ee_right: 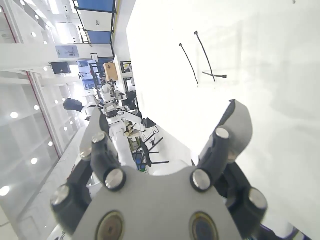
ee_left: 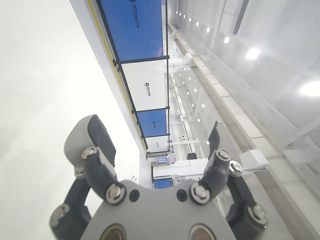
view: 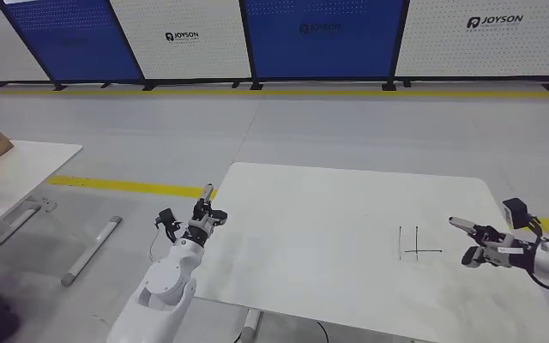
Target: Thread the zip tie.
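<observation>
Three zip ties (view: 417,242) lie on the white worktop (view: 326,231), toward its 3 o'clock side. Two run 12 to 6 and a third crosses one of them, 9 to 3. The right arm (view: 508,245) is far nearer, with the ties at its 9 o'clock; its jaws are apart and empty. The left arm (view: 176,267) waits at the 9 o'clock edge, jaws likewise apart.
</observation>
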Motion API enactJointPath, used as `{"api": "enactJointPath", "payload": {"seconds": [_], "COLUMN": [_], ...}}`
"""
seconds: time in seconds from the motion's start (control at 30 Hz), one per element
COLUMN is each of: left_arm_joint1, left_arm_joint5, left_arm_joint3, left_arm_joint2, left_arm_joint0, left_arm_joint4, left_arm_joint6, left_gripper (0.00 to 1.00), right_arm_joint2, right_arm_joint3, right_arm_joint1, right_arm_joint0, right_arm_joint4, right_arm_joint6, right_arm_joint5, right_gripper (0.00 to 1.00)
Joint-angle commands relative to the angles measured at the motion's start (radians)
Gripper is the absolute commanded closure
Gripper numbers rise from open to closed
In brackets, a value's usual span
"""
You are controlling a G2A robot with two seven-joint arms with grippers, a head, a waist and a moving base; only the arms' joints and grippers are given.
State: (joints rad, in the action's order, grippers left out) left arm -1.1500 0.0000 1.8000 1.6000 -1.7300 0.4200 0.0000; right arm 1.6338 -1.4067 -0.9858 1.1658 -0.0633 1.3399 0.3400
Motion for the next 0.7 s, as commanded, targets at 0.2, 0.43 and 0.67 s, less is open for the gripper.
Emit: {"api": "enactJointPath", "payload": {"seconds": [0.2,0.43,0.67], "left_arm_joint1": [0.000,0.000,0.000], "left_arm_joint5": [0.000,0.000,0.000], "left_arm_joint3": [0.000,0.000,0.000], "left_arm_joint2": [0.000,0.000,0.000], "left_arm_joint0": [0.000,0.000,0.000], "left_arm_joint4": [0.000,0.000,0.000], "left_arm_joint6": [0.000,0.000,0.000], "left_gripper": [0.00,0.00,0.00], "right_arm_joint2": [-0.042,-0.115,-0.271], "right_arm_joint3": [-0.052,0.040,0.123], "right_arm_joint1": [0.004,0.025,0.051], "right_arm_joint0": [0.026,-0.036,-0.120], "right_arm_joint4": [-0.089,-0.145,-0.105], "right_arm_joint6": [-0.015,0.050,0.050], "right_arm_joint5": [-0.120,-0.218,-0.294], "right_gripper": [0.00,0.00,0.00]}}
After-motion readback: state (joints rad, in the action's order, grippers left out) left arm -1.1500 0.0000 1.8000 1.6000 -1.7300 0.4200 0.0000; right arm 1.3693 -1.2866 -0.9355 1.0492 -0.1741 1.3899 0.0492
